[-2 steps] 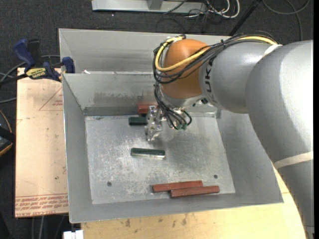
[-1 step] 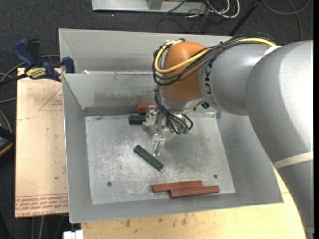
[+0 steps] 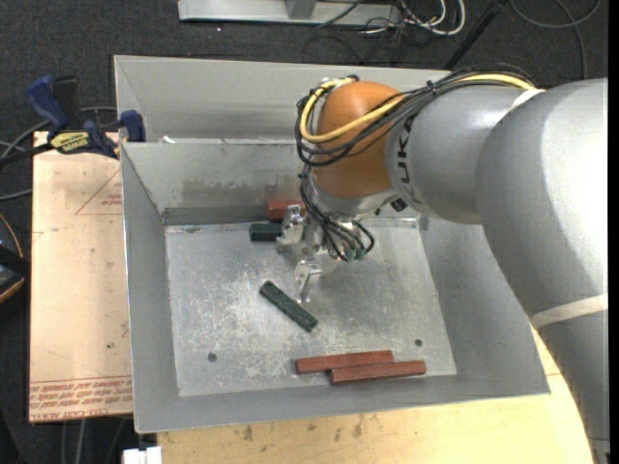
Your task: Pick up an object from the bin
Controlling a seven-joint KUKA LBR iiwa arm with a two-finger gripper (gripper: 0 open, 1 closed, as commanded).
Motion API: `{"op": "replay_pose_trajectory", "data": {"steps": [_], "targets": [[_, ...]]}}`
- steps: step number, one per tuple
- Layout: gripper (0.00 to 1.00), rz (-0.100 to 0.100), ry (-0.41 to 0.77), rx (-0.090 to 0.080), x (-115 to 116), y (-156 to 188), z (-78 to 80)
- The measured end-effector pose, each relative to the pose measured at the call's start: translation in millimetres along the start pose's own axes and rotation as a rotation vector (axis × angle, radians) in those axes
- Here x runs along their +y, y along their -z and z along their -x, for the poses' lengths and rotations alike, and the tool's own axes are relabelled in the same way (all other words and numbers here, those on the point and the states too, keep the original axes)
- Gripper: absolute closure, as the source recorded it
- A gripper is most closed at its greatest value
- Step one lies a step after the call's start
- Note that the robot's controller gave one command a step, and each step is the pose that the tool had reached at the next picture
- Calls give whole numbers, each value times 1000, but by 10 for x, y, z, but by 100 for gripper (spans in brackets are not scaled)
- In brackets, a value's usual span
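Nearest the camera is the silver-grey arm link (image 3: 503, 162), entering from the right and ending in the rounded orange wrist cover (image 3: 353, 133) with its yellow and black cables. Below the cover hangs the hand (image 3: 308, 276), low over the floor of the grey metal bin (image 3: 145, 259). Whether the hand is released or clenched cannot be told, and nothing is seen held in it. Reference thing: the dark green flat bar (image 3: 288, 307), lying flat near the middle of the floor. Its long axis runs diagonally, from the far left end to the near right end. The hand stands just beside the bar's far long edge, about level with its middle, apart from it or barely so. Judgement: this bar is the closest candidate, and a grasp calls for a short shift toward the near side with the jaws set across the bar's narrow width. Open floor surrounds the bar on all sides. Two reddish-brown long strips (image 3: 360, 365) lie side by side well nearer than the bar, close to the near wall. A small dark block (image 3: 263, 232) and a reddish block (image 3: 282, 207) lie beyond the bar, at the far wall.
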State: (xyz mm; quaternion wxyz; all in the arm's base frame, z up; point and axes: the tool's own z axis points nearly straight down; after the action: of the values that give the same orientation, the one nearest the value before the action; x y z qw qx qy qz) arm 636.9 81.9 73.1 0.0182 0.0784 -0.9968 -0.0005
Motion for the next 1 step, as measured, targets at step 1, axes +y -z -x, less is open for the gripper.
{"op": "replay_pose_trajectory", "data": {"steps": [1], "targets": [[0,-10,-47,-52,369,23,-263]]}}
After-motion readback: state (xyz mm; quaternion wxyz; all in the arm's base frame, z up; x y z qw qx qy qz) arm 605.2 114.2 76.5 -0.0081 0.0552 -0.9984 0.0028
